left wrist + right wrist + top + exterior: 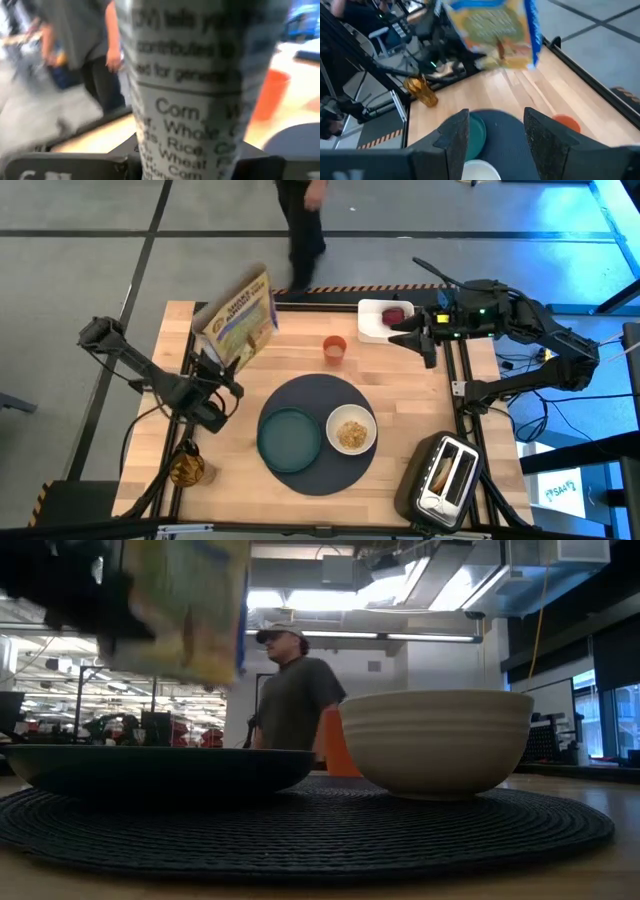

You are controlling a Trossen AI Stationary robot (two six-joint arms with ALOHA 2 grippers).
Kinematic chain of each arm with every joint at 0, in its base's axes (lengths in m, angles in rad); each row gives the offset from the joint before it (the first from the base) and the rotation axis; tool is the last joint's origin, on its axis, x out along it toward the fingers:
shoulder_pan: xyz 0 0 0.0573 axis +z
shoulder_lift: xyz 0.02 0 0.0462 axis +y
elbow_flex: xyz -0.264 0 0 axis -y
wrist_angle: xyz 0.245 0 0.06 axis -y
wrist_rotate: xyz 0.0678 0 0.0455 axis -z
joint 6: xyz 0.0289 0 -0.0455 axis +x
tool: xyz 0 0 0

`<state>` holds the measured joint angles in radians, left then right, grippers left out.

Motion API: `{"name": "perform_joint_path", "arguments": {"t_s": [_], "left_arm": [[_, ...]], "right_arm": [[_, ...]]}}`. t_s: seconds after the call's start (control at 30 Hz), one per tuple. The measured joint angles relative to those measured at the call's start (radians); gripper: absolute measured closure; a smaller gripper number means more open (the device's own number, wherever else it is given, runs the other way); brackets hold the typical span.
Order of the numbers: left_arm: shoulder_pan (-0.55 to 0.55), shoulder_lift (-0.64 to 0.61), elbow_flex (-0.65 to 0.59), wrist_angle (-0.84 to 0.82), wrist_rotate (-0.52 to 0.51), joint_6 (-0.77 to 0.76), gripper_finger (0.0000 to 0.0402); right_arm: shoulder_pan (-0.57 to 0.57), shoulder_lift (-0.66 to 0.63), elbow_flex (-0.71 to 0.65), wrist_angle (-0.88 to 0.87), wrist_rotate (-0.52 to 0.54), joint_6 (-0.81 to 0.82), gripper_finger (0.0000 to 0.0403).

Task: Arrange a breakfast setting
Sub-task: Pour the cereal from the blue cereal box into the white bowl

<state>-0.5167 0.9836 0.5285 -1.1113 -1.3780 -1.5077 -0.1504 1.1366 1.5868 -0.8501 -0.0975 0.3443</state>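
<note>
Breakfast stuff was mostly laid out on the round dark-grey mat (310, 430) in the middle of the wooden table (400, 380): the teal plate (289, 437) sat on the mat's left half, and the white bowl (352, 429) with cereal in it was parked just beside it on the right. The small orange cup (334, 348) was left off the mat, toward the far edge. A cereal box (240, 320) was held up in the air by the left gripper (212, 370), fingers clamped on it, tilted over the table's far-left part. The right gripper (412, 335) was hovering by a white tray (375, 320) holding the dark red fruit (394, 315), fingers spread apart with nothing between them. A toaster (445, 477) was sitting at the near right corner.
</note>
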Motion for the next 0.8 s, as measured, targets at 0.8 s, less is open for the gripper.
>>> {"name": "perform_joint_path", "arguments": {"t_s": [0.8], "left_arm": [[0.233,-0.078,-0.166,0.643,0.229,0.65,0.0304]], "right_arm": [[-0.001,0.08,-0.013,0.109,-0.008,-0.01,0.0226]]}}
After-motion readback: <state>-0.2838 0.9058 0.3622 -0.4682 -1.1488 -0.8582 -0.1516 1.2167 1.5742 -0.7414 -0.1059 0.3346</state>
